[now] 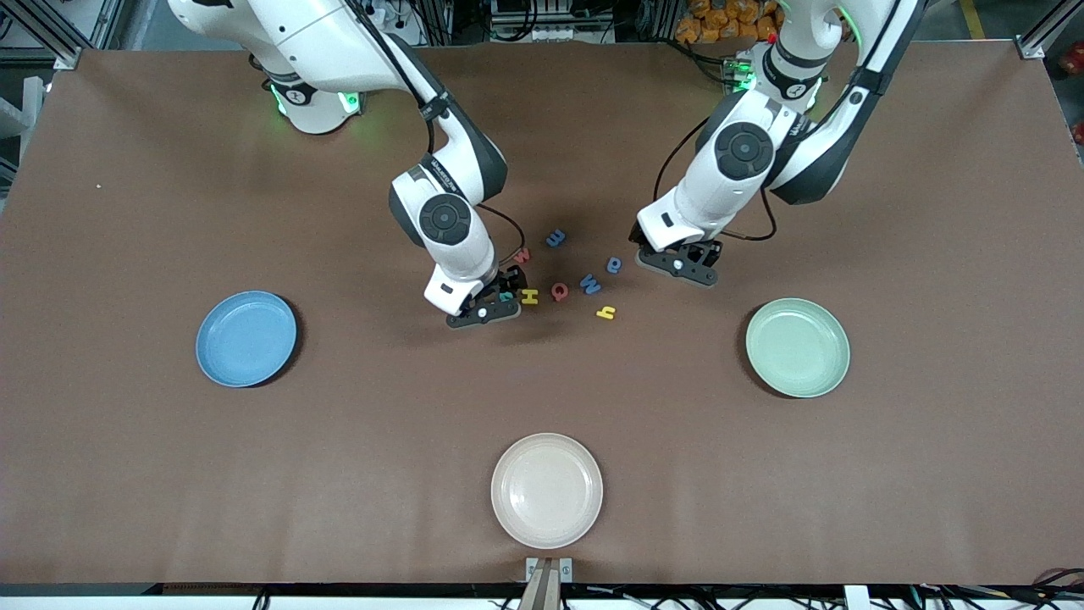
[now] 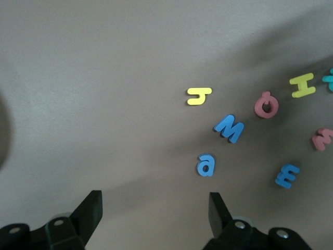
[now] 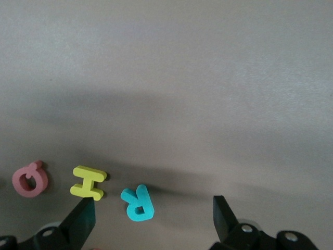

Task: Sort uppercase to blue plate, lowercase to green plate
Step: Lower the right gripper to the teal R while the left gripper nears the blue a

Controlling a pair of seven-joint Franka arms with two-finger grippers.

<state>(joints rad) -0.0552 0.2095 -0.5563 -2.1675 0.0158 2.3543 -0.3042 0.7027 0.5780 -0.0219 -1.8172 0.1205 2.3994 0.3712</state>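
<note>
The foam letters lie in a loose cluster mid-table. My right gripper (image 1: 500,299) is open and low over the teal R (image 3: 138,203), which lies flat between its fingers (image 3: 80,219), untouched. Yellow H (image 3: 88,182) and red Q (image 3: 30,178) lie beside the R. My left gripper (image 1: 677,264) is open over bare table beside the blue a (image 2: 206,165), with nothing between its fingers (image 2: 218,208). Blue W (image 2: 229,128), yellow y (image 2: 199,96), a three-pronged blue letter (image 2: 286,175) and red w (image 2: 322,139) lie flat. The blue plate (image 1: 246,338) and green plate (image 1: 797,347) hold nothing.
A cream plate (image 1: 547,490) sits near the table's front edge, nearer the front camera than the letters. The blue plate is toward the right arm's end of the table, the green plate toward the left arm's end. Brown tabletop lies between the plates and the cluster.
</note>
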